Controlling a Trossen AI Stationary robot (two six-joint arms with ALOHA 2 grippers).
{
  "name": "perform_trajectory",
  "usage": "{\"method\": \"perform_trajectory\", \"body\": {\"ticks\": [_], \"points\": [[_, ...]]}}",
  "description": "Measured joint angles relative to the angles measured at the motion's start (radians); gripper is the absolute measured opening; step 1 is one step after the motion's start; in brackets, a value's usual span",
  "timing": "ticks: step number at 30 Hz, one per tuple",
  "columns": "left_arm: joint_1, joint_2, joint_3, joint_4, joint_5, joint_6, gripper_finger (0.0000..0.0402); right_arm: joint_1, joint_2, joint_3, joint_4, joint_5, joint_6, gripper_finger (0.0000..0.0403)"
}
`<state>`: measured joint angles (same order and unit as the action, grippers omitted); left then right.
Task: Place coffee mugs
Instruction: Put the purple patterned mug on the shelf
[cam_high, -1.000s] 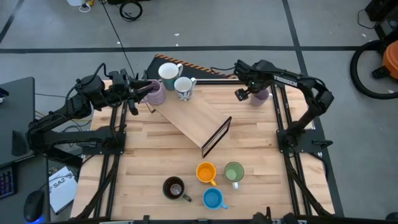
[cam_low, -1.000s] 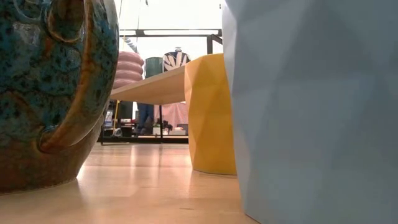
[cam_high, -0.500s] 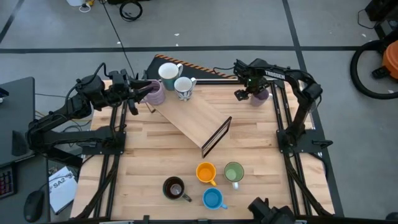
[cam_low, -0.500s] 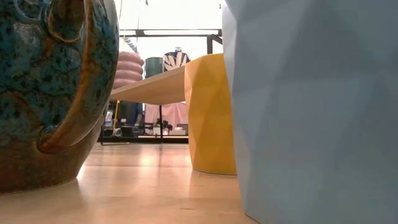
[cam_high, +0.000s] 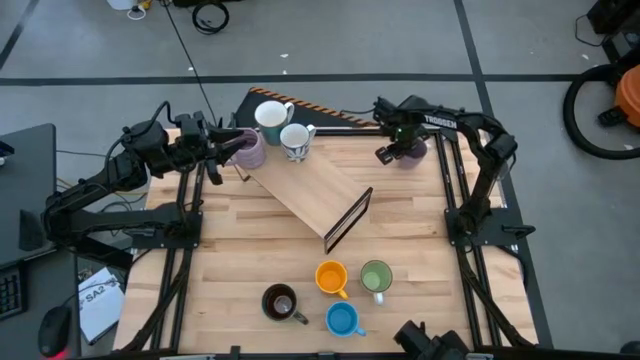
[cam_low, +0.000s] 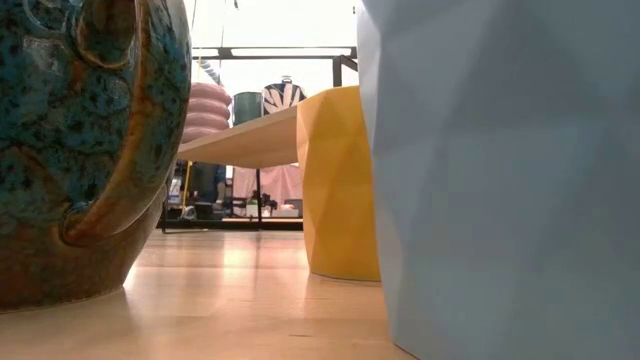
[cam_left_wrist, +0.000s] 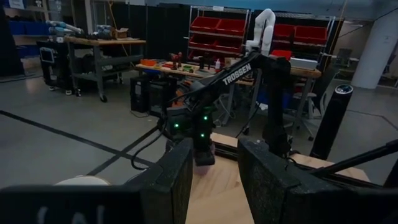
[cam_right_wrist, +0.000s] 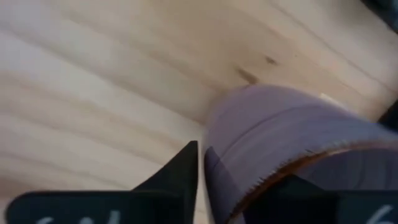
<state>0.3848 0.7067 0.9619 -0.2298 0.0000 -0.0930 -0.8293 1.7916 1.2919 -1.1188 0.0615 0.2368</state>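
Observation:
My right gripper (cam_high: 392, 150) is at the table's far right, shut on a lilac mug (cam_high: 412, 152). My left gripper (cam_high: 232, 146) is open at the far left, its fingertips beside a second lilac mug (cam_high: 252, 150) at the upper end of a slanted wooden board (cam_high: 305, 188). A teal mug and a white mug with a blue pattern stand at that end. The orange (cam_high: 331, 277), green (cam_high: 376, 276), dark brown (cam_high: 280, 301) and blue (cam_high: 342, 319) mugs stand on their bases near the front edge. My right gripper pinches the lilac mug's wall (cam_right_wrist: 217, 155) just below the brown-edged rim, one finger (cam_right_wrist: 186, 165) outside and the other inside the mug. It comes almost straight down from above. Whether the mug's base is on the table I cannot tell. Whether my left gripper touches its lilac mug I cannot tell.
The board's free end rests on a dark upright frame (cam_high: 348, 220) mid-table. A striped black-and-orange strip (cam_high: 320, 112) lies at the far edge. Bare wood (cam_high: 240, 240) lies between the board and the front mugs. The low view is filled by the brown (cam_low: 80, 150), orange (cam_low: 340, 180) and blue (cam_low: 500, 180) mugs.
My right gripper has come down and closed on the lilac mug.

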Motion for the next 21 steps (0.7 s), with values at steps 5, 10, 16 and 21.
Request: {"method": "perform_trajectory", "body": {"ticks": [5, 10, 16, 21], "points": [[0.000, 0.000, 0.000, 0.000, -0.026, 0.008, 0.0133, 0.054, -0.001, 0.000, 0.000, -0.056, -0.064, 0.0048], [0.000, 0.000, 0.000, 0.000, -0.030, 0.026, 0.0133, 0.150, -0.009, 0.046, -0.048, -0.111, -0.126, 0.0022], [0.000, 0.000, 0.000, 0.000, -0.030, 0.035, 0.0133, 0.247, -0.010, 0.259, -0.164, -0.034, -0.137, 0.0028], [0.000, 0.000, 0.000, 0.000, -0.030, 0.037, 0.0133, 0.281, -0.012, 0.461, -0.222, -0.039, -0.062, 0.0032]]}}
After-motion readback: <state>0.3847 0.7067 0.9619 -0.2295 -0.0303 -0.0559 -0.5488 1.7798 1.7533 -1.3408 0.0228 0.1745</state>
